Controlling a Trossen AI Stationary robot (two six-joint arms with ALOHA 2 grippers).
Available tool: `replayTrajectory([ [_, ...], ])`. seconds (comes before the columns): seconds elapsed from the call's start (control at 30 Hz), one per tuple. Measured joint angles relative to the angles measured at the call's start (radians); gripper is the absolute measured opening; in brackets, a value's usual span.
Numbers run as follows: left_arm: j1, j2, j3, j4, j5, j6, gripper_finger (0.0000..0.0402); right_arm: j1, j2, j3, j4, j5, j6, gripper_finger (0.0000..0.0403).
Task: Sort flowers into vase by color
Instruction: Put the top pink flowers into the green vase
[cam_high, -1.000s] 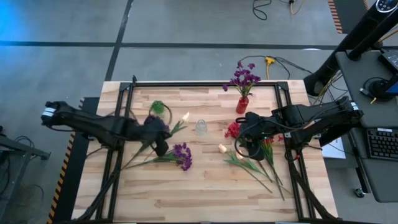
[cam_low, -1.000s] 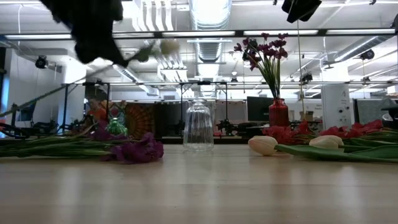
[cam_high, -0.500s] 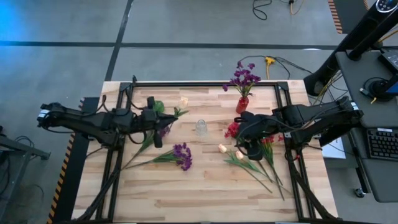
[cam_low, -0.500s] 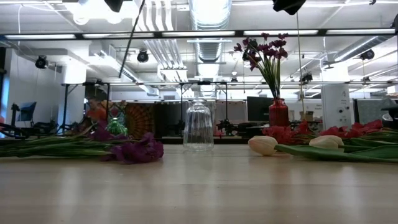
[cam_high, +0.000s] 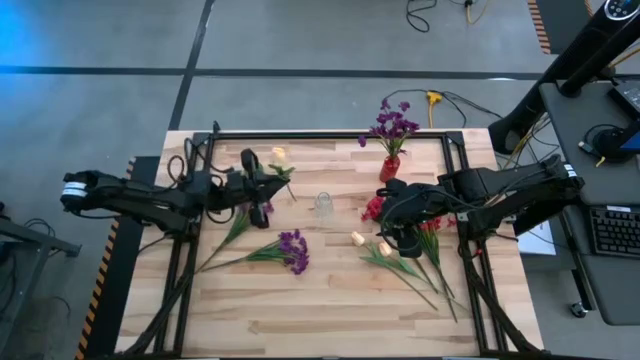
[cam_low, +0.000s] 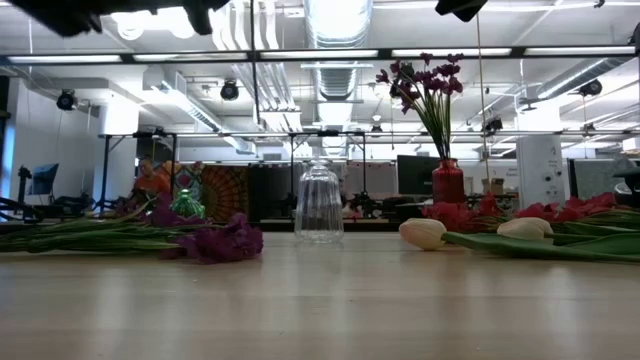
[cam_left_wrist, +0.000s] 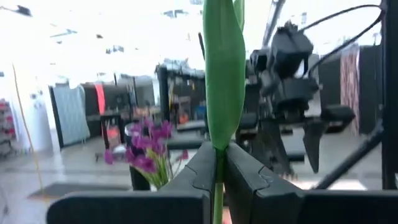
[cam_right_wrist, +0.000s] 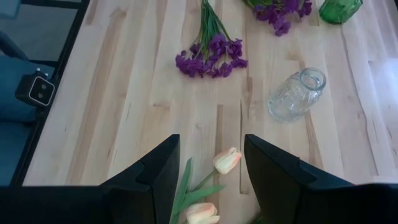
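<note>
My left gripper (cam_high: 262, 186) is shut on a cream-yellow tulip whose bud (cam_high: 279, 155) stands over the far left of the table, above the green vase (cam_low: 186, 203). My right gripper (cam_right_wrist: 208, 168) hangs open over two tulip buds (cam_right_wrist: 227, 160) lying flat on the boards. The clear vase (cam_high: 323, 205) stands at mid-table. The red vase (cam_high: 389, 168) holds purple blossoms (cam_high: 392, 125). A purple bunch (cam_high: 293, 250) and red blossoms (cam_high: 374, 208) lie flat on the table. My left gripper pinches the tulip's green stem (cam_left_wrist: 217, 180) between its two fingers, just below a long leaf (cam_left_wrist: 224, 74). The fingers come in level from the table's left and lie across the stem. The tulip is lifted clear and stands about upright, bud upward.
More purple flowers (cam_right_wrist: 277, 15) lie by the green vase, their stems (cam_high: 232, 230) running toward the near left. Green stems and leaves (cam_high: 420, 270) spread on the near right under my right arm. A black frame (cam_high: 330, 135) rims the table. Bare boards (cam_high: 330, 310) lie along the near edge.
My left gripper has risen and moved toward the far edge, turning as it went and leaving the top of the low view. The tulip in it has gone from slanting to about upright, its bud now nearer the far edge.
</note>
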Motion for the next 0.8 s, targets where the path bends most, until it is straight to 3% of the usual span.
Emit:
replayTrajectory([
  [0.1, 0.012, 0.027, -0.071, 0.172, -0.005, 0.008, 0.0002, 0.000, 0.000, 0.000, 0.009, 0.000, -0.008, 0.0171],
  [0.17, 0.016, 0.031, -0.105, 0.229, -0.074, 0.048, 0.0002, 0.000, 0.000, 0.000, 0.011, 0.000, -0.013, 0.0171],
  [0.37, 0.047, 0.011, -0.156, 0.243, -0.497, 0.170, 0.0002, 0.000, 0.000, 0.000, 0.017, 0.000, -0.024, 0.0171],
  [0.43, 0.067, 0.002, -0.159, 0.242, -0.580, 0.170, 0.0002, 0.000, 0.000, 0.000, 0.018, 0.000, -0.025, 0.0171],
  [0.67, 0.165, -0.050, -0.160, 0.209, -0.673, 0.170, 0.0002, 0.000, 0.000, 0.000, 0.031, 0.000, -0.026, 0.0171],
  [0.8, 0.237, -0.097, -0.157, 0.062, -0.604, 0.116, 0.0002, 0.000, 0.000, 0.000, 0.030, 0.000, -0.027, 0.0171],
])
